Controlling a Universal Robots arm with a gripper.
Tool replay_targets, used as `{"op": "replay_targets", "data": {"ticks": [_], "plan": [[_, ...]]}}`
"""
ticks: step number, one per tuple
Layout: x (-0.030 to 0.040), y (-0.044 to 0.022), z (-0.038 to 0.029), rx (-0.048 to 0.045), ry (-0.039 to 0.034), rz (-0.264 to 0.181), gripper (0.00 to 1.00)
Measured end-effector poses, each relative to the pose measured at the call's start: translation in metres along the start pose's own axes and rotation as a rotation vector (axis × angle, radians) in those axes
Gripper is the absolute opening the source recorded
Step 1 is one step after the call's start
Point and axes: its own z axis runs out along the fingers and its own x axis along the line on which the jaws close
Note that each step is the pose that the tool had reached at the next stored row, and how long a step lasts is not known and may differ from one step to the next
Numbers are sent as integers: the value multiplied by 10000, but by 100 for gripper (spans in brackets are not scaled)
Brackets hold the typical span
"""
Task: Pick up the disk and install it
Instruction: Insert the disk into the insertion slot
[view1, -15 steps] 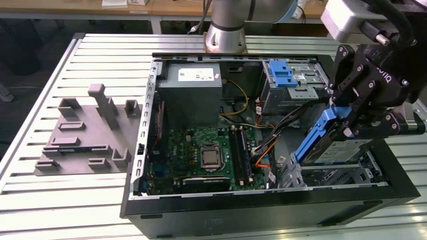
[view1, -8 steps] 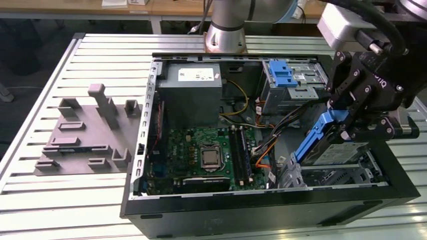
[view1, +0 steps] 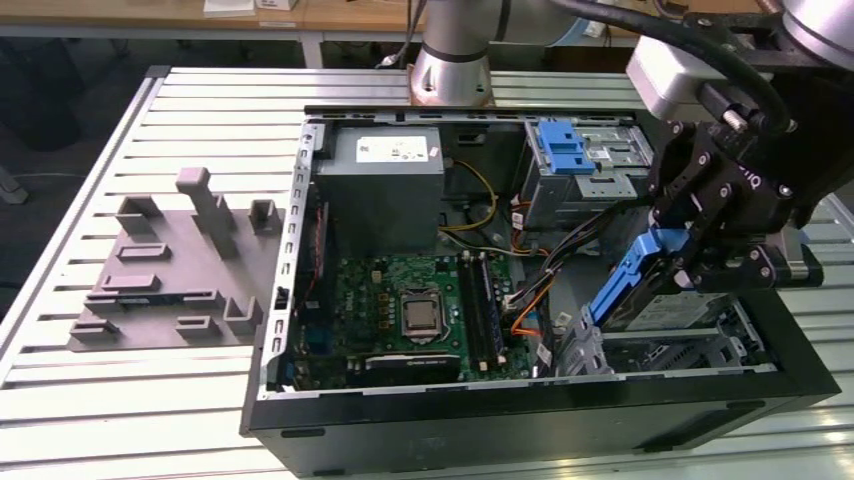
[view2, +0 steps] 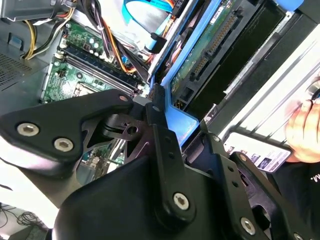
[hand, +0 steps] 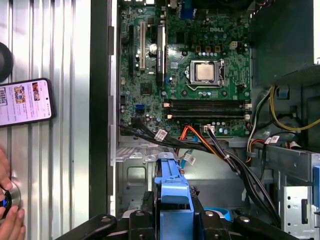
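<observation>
The disk (view1: 625, 282), a silver drive in a blue plastic carrier, hangs tilted on edge inside the open computer case (view1: 534, 400), at the exterior view's right. My gripper (view1: 697, 262) is shut on it, and its black fingers (view1: 721, 200) clamp the carrier from both sides. The disk's lower end sits just above the metal drive bay (view1: 674, 352) in the case's near right corner. In the second wrist view the blue carrier (view2: 200, 55) runs away from my gripper (view2: 167, 117). The first wrist view has the carrier's end (hand: 172, 192) pinched in my gripper (hand: 172, 220).
The case holds a green motherboard (view1: 400, 310), a grey power supply box (view1: 387, 180), bundled cables (view1: 534, 290) and an upper drive cage with a blue latch (view1: 567, 145). A grey moulded fixture (view1: 174, 270) lies on the slatted table. A person's hand (hand: 7, 215) and a phone (hand: 25, 102) are beside the case.
</observation>
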Motion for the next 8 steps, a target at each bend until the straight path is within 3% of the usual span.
{"op": "replay_targets", "data": {"ticks": [8], "plan": [[3, -3, 95, 0, 0, 0, 36]]}}
